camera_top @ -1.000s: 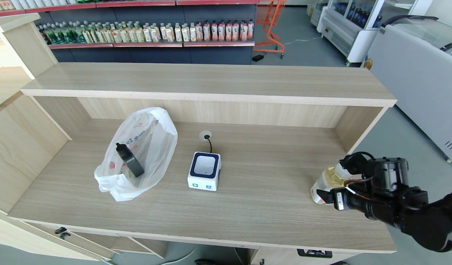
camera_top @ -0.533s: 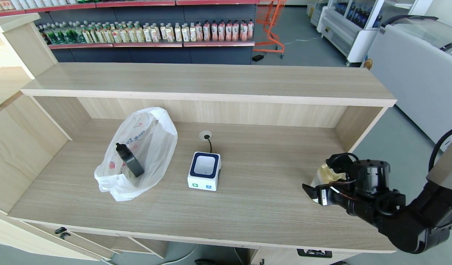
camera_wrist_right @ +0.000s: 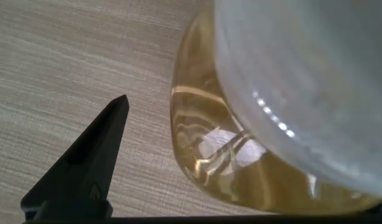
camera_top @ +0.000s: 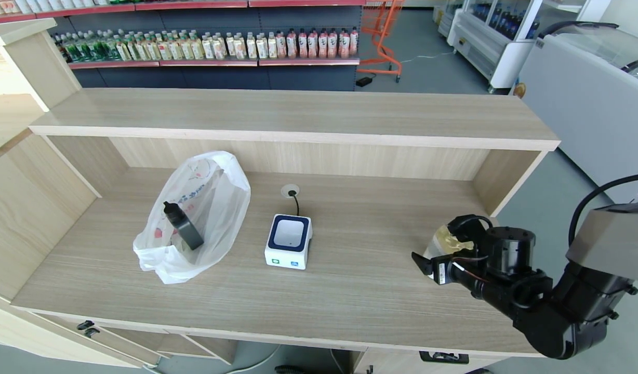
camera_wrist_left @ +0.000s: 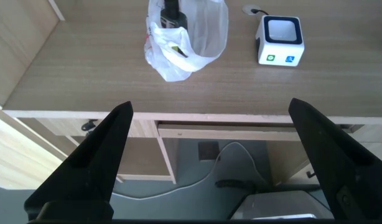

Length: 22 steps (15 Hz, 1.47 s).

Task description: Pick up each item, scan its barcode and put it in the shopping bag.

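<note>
Right jaws are open around the clear plastic bottle of yellow liquid [camera_top: 443, 241] at the right end of the light wooden worktop [camera_top: 360, 291], well apart from the white box-shaped scanner [camera_top: 289, 241]; left jaws are hanging wide open.

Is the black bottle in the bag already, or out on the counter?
In. The black bottle leans inside the white bag, visible through its open mouth.
</note>
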{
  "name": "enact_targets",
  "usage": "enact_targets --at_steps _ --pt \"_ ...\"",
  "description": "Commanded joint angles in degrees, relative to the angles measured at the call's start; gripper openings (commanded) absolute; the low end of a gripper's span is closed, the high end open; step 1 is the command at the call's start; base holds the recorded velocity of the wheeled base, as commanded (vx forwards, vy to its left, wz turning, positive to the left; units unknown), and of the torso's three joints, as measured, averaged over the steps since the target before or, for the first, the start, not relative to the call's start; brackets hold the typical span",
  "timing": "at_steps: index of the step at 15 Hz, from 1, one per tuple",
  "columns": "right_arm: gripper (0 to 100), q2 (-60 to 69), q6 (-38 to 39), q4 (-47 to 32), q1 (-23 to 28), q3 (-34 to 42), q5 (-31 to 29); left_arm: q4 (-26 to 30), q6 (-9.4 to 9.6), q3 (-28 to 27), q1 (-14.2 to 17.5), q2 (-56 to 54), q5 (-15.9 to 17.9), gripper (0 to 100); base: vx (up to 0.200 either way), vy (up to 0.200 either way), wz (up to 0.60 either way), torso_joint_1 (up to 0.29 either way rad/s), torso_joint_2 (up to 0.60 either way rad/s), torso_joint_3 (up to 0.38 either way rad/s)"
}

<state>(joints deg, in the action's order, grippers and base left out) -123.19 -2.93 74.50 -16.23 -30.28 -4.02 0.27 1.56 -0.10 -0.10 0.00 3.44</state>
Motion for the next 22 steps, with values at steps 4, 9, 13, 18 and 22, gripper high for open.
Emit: enact_targets --at_steps 4,9,13,18,22 --pt "0 -1.6 -0.9 2.0 -0.1 -1.1 0.8 0.0 0.02 0.0 0.0 0.1 0.0 100 0.000 0.000 0.00 0.000 0.00 0.000" --pt "0 -3.7 -6.2 6.5 -0.3 -0.7 0.9 0.0 0.02 0.0 0.0 0.1 0.0 100 0.000 0.000 0.00 0.000 0.00 0.000" --pt "0 -1.9 -6.1 7.2 -0.4 -0.9 1.1 0.0 0.02 0.0 0.0 0.1 0.0 100 0.000 0.000 0.00 0.000 0.00 0.000" --pt "0 21.4 2.8 -17.5 1.2 -5.8 19.6 0.0 0.02 0.0 0.0 0.1 0.0 100 0.000 0.000 0.00 0.000 0.00 0.000" --pt "0 33.8 16.4 -28.9 -3.5 -8.7 40.0 0.0 0.02 0.1 0.0 0.1 0.0 100 0.000 0.000 0.00 0.000 0.00 0.000"
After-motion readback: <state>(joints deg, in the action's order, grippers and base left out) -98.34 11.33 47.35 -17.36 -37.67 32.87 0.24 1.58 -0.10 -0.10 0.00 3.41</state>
